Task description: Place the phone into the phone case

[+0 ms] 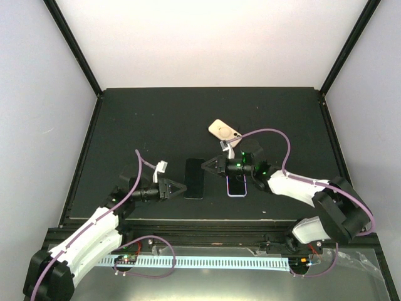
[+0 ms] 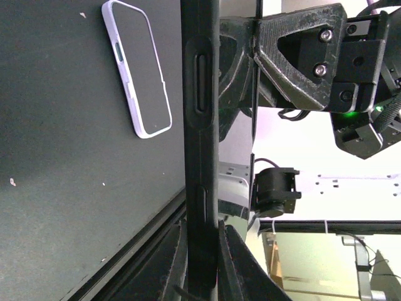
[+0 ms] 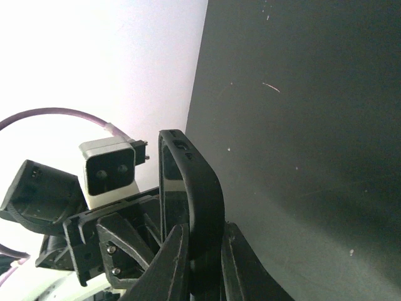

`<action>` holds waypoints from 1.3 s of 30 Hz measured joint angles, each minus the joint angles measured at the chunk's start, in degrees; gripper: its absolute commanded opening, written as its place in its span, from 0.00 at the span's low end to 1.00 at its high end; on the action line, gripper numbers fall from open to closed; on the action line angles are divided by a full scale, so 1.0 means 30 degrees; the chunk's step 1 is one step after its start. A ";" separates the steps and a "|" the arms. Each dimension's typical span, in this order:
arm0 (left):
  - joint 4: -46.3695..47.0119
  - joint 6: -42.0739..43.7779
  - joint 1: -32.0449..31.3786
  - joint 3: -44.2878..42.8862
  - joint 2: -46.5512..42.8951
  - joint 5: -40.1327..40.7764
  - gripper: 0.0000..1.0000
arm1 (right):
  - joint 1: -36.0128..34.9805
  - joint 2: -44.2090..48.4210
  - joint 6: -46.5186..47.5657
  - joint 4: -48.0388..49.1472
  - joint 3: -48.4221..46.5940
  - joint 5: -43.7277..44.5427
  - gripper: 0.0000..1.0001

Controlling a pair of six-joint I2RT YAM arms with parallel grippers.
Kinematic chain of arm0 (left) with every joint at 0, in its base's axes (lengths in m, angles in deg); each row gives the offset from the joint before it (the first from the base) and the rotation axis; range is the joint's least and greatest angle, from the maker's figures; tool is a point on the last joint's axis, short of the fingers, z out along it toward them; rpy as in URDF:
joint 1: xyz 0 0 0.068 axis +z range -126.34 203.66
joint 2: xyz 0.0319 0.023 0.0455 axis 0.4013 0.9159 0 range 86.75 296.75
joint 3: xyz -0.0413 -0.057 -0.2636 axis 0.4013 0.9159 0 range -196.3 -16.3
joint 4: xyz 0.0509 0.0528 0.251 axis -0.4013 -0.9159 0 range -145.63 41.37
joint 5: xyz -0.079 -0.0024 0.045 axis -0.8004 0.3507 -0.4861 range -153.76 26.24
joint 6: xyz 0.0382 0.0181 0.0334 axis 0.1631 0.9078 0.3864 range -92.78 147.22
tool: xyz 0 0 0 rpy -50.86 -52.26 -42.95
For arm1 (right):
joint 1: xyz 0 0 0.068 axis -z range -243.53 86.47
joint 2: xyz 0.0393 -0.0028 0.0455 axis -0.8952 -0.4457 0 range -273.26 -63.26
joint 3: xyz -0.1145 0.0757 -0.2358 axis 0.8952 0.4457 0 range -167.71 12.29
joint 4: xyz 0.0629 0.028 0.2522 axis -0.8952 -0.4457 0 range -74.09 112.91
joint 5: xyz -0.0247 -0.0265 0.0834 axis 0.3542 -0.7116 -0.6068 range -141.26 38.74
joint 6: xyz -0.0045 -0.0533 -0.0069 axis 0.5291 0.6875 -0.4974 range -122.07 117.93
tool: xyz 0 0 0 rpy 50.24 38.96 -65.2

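Two pincers grasp one black phone case: the left pincer is clenched on its left long edge, the right pincer on its right edge. Just right, the lavender-rimmed phone lies screen-up on the desk, partly beneath the right arm.

"Where is the phone case?"

"It's black, with its broad face level. My left gripper is clamped on one long edge and my right gripper on the other. Button shapes are moulded into the rim, and the hollow side seems to face upward."

"And the phone?"

"It lies flat on the table with its dark screen up. It has a pale lilac rim. It's just right of the case, not touching it, and from above it's half hidden under my right arm."
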 measured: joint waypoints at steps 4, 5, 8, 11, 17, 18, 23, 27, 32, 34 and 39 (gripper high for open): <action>-0.0670 0.0641 0.0000 -0.0408 0.0503 0.0160 0.07 | 0.0000 -0.0015 0.0328 -0.0080 0.0000 0.0146 0.01; -0.0772 0.0765 -0.0007 -0.0452 0.0583 0.0182 0.12 | 0.0007 -0.0066 0.0386 -0.0087 0.0000 0.0138 0.01; -0.1188 0.0918 -0.0007 -0.0532 0.0707 0.0452 0.32 | 0.0007 -0.0357 0.0466 0.0007 0.0000 0.0087 0.01; -0.2040 0.1115 0.0000 -0.0568 0.0729 0.0998 0.48 | 0.0036 -0.0838 0.0940 -0.0080 0.0029 0.0168 0.01; -0.3956 0.1719 0.0000 -0.1559 0.0627 0.2193 0.84 | 0.0197 -0.2310 0.2331 -0.1508 0.0073 0.0612 0.02; -0.4182 0.1851 0.0000 -0.1690 0.0561 0.2404 0.88 | 0.0204 -0.2535 0.2601 -0.1792 0.0073 0.0699 0.02; -0.5435 0.2331 0.0000 -0.2302 0.0364 0.3147 0.98 | 0.0415 -0.3198 0.4029 -0.3504 0.0066 0.1195 0.05; -0.6266 0.2645 0.0000 -0.2521 0.0160 0.3767 0.98 | 0.0925 -0.3381 0.4940 -0.4612 -0.0124 0.1370 0.08; -0.6761 0.2871 0.0000 -0.2528 0.0153 0.4284 0.98 | 0.1457 -0.3738 0.5829 -0.5544 -0.0670 0.1435 0.20; -0.6921 0.2965 0.0000 -0.2528 0.0153 0.4444 0.98 | 0.1610 -0.4080 0.6258 -0.5887 -0.0867 0.1705 0.25; -0.7271 0.3228 0.0000 -0.2543 0.0153 0.4794 0.99 | 0.2040 -0.4473 0.7278 -0.7191 -0.1217 0.2616 0.43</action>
